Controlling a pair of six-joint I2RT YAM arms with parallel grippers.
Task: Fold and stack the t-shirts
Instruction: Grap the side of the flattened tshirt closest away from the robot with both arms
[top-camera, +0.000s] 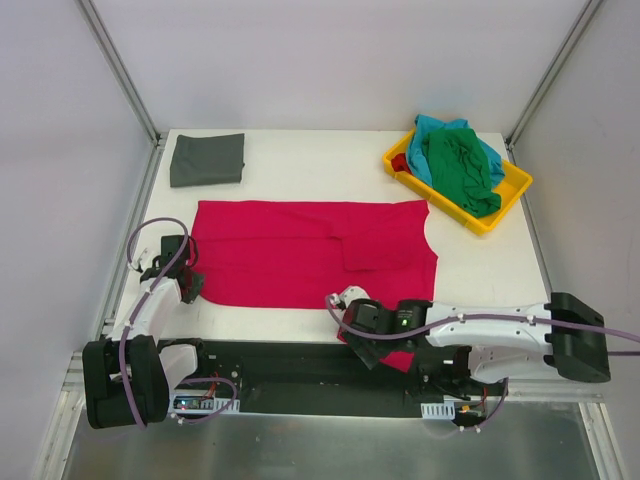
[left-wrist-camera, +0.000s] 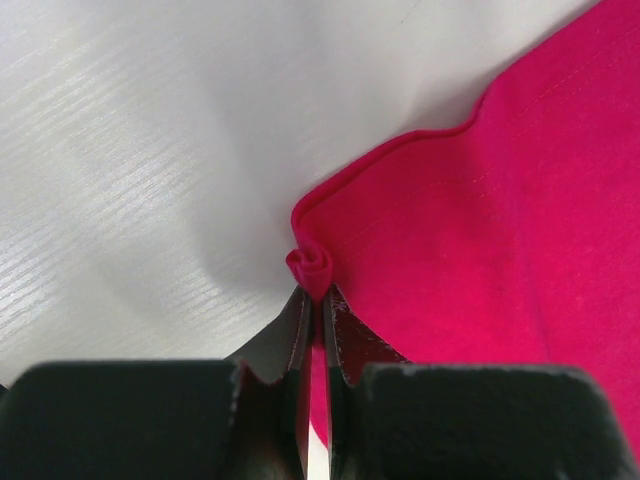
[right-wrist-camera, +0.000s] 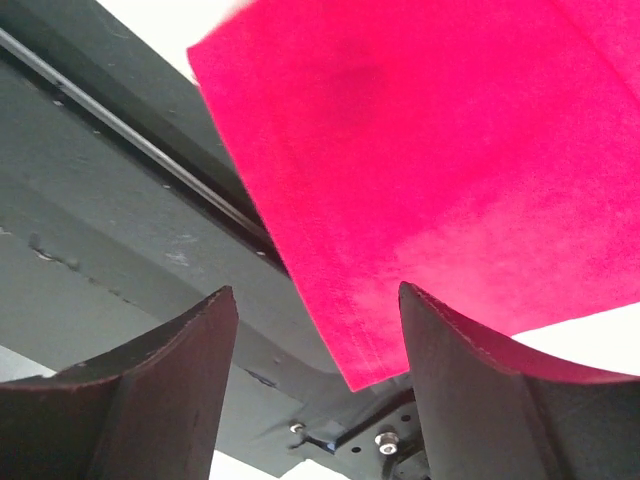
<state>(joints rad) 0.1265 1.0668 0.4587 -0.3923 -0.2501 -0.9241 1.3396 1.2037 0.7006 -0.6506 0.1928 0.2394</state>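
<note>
The red t-shirt (top-camera: 300, 260) is soft, matt cloth — so is the folded grey t-shirt (top-camera: 207, 160). The white table (top-camera: 320, 160) shows fine lines. The yellow tray (top-camera: 515, 182) is shiny plastic.

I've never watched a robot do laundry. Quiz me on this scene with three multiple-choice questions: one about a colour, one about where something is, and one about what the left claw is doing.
1. What colour is the cloth t-shirt spread flat on the white table?
A teal
B crimson red
C yellow

2. Where is the folded dark grey t-shirt?
A at the table's far left corner
B hanging off the near edge
C between the arms' bases

3. The left gripper is:
A wide open
B out of sight
C shut on the spread shirt's edge

Answers:
1 B, the overhead view shows a crimson shirt laid out flat.
2 A, it sits folded by the far left corner, apart from the red one.
3 C, the left wrist view shows the fingers pinched together on a bunched bit of red hem.
</note>
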